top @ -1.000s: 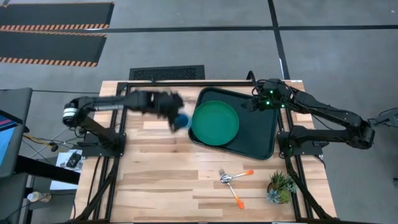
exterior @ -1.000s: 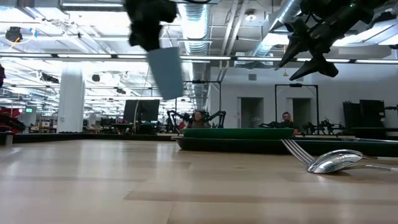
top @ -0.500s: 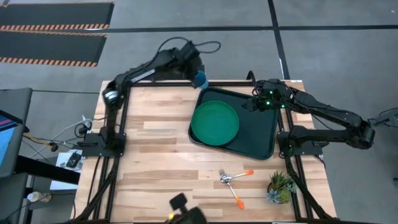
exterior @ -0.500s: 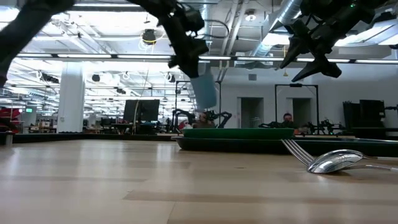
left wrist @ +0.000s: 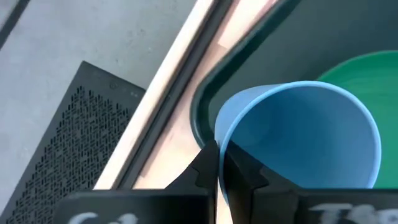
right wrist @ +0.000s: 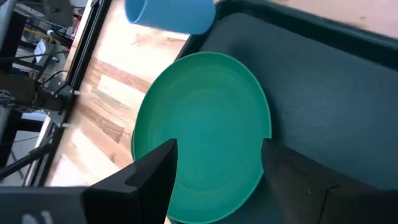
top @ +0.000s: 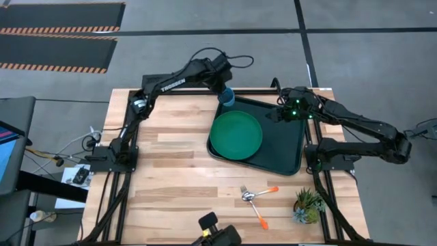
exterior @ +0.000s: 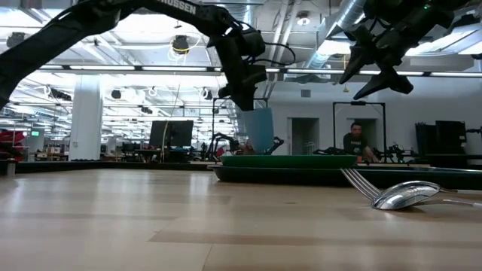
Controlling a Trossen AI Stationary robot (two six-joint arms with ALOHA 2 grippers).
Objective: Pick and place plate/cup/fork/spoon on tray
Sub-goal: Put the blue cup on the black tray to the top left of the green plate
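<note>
We observe the left gripper [top: 224,91] with its fingers [left wrist: 210,167] clenched on the rim of the cup [top: 227,98], holding it above the far corner of the tray [top: 287,147]. The plate [top: 235,134] lies in the tray, just beside the cup. The right gripper [top: 281,113] hangs above the tray's far edge, fingers [right wrist: 146,174] spread and gripping nothing. The fork [top: 262,193] and spoon [top: 255,208] lie crossed on the counter [top: 171,191], well apart from both grippers.

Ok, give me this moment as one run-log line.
left gripper: holds cup over tray far corner | right gripper: open above tray | plate: on tray | fork, spoon: on table
</note>
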